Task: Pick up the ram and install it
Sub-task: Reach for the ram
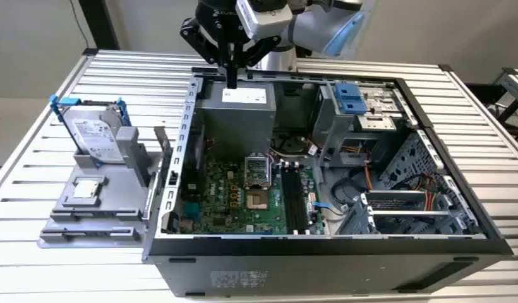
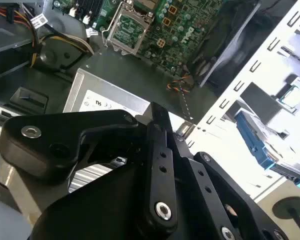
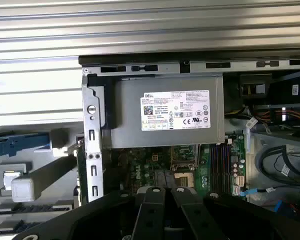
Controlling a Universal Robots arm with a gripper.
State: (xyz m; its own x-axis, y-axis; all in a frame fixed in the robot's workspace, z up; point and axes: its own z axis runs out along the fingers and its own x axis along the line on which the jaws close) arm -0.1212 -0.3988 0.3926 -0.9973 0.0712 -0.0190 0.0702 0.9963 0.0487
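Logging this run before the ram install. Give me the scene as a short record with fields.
gripper: above the power supply
case: open, lying on the slatted table, motherboard exposed
holder: on the table, at the exterior view's left of the case
on holder: hard drive upright; processor chip flat
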